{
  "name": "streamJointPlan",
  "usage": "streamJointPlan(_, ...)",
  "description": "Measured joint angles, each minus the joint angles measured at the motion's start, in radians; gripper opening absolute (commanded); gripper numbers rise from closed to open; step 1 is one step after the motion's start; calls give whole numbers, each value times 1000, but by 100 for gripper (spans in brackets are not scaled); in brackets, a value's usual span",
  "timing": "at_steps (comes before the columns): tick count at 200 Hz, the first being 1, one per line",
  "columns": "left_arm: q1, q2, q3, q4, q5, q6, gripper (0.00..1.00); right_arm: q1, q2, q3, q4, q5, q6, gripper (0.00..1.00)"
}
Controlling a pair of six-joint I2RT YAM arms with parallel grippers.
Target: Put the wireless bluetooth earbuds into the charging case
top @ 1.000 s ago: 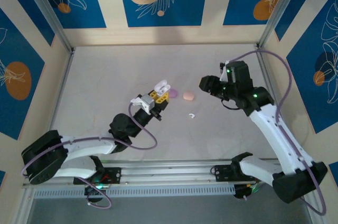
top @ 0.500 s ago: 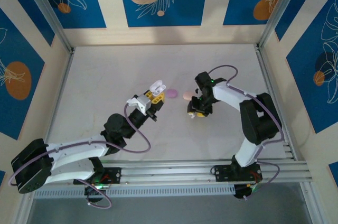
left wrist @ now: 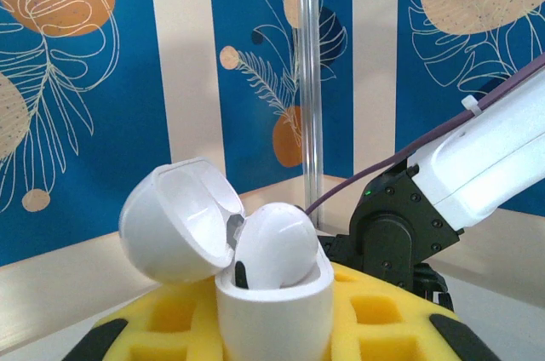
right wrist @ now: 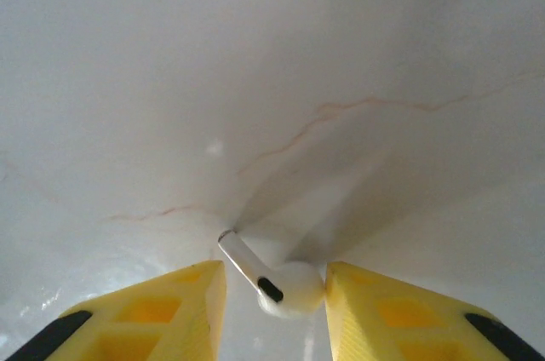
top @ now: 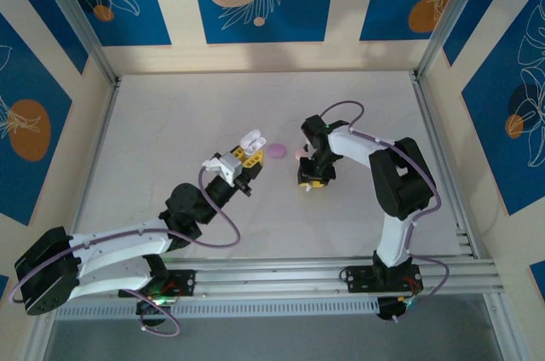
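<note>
The left arm stretches high from the near edge, its left gripper (top: 241, 162) clamped on a glossy white charging case (left wrist: 272, 314). The case's rounded lid (left wrist: 174, 220) is hinged open, with a smooth seated earbud (left wrist: 274, 246) inside. The right arm folds steeply down. The right gripper (right wrist: 274, 297) has its yellow fingers (right wrist: 170, 306) bracketing a stemmed loose earbud (right wrist: 281, 280) on the marbled table (right wrist: 255, 80); whether they pinch it I cannot tell. Beyond lie a purple case (top: 278, 150) and a peach case (top: 299, 154).

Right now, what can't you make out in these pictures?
- Left wrist: the white charging case runs off the bottom edge, base unseen.
- Right wrist: whether the right gripper touches the white earbud; the bottom edge crops both.
- Top external: that earbud is hidden under the gripper; the peach case sits partly behind the arm.
</note>
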Motion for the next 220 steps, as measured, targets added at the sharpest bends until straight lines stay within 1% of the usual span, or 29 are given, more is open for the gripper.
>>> streamJointPlan(24, 0, 0, 0, 0, 0, 0, 9, 28, 0, 2, -8, -23, -20, 32)
streamJointPlan(60, 0, 1, 0, 0, 0, 0, 9, 73, -9, 1, -11, -99, -53, 33)
streamJointPlan(74, 0, 3, 0, 0, 0, 0, 9, 96, -13, 2, -13, -100, -58, 34)
streamJointPlan(92, 0, 3, 0, 0, 0, 0, 9, 116, -14, 11, -29, -69, -49, 37)
streamJointPlan(101, 0, 3, 0, -1, 0, 0, 9, 117, -19, 15, -30, -53, -36, 40)
streamJointPlan(143, 0, 3, 0, -2, 0, 0, 9, 96, -57, 16, -26, 13, 121, 51)
streamJointPlan(168, 0, 4, 0, -2, 0, 0, 9, 98, -27, 52, -48, 32, 184, 51)
streamJointPlan(193, 0, 4, 0, -2, 0, 0, 9, 120, 72, 146, -93, 79, 229, 50)
streamJointPlan(220, 0, 3, -2, -2, -4, 0, 9, 152, 137, 179, -128, 131, 257, 44)
